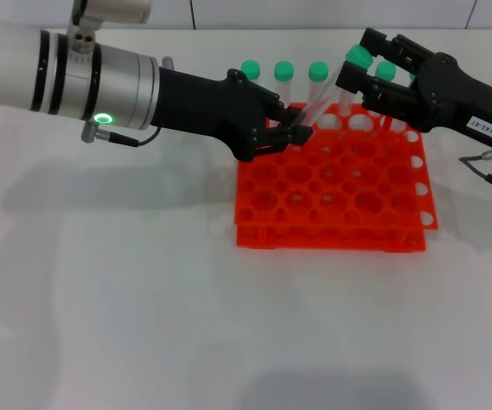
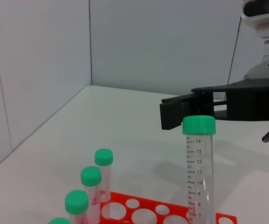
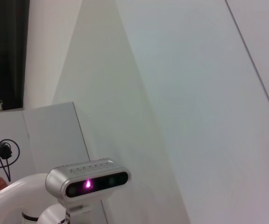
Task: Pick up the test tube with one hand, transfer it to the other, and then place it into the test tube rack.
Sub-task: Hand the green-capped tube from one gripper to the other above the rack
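The left gripper (image 1: 293, 132) pinches the lower end of the test tube (image 1: 325, 94) above the orange test tube rack (image 1: 331, 184). The tube slants, green cap up and away toward the right gripper (image 1: 359, 73), whose spread fingers flank the cap. Releasing before they close would likely drop it.

Tube (image 1: 325, 96) between pincers, above rack (image 1: 331, 192)

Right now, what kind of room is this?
Probably a lab or robot test bench: an orange test tube rack with green-capped tubes on a plain white table, walled by white panels.
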Controlling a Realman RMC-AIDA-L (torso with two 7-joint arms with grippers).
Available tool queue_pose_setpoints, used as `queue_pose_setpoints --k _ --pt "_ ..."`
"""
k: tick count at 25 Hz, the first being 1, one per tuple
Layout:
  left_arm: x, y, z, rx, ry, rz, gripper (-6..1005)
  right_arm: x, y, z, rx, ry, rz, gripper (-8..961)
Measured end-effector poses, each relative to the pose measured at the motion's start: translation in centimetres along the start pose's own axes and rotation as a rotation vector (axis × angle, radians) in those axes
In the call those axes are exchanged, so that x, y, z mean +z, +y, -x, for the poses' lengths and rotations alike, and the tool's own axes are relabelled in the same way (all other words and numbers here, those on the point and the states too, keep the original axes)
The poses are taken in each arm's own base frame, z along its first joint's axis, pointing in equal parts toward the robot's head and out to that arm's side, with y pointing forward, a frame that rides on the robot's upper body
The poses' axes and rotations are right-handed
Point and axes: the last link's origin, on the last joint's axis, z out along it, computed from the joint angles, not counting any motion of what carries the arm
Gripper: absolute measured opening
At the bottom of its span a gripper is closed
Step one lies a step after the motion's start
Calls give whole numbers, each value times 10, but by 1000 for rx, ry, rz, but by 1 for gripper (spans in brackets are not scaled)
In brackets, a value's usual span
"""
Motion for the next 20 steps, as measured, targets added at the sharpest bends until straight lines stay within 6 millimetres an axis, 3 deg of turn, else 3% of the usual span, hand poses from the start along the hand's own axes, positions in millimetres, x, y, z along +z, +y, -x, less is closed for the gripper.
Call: queue_pose_setpoints --k 17,20 --pt "4 2 -2 4 8 6 192 3 -2 -4 -11 12 -21 698" --pt "4 2 -2 3 10 4 191 3 -3 -5 -11 14 -25 584"
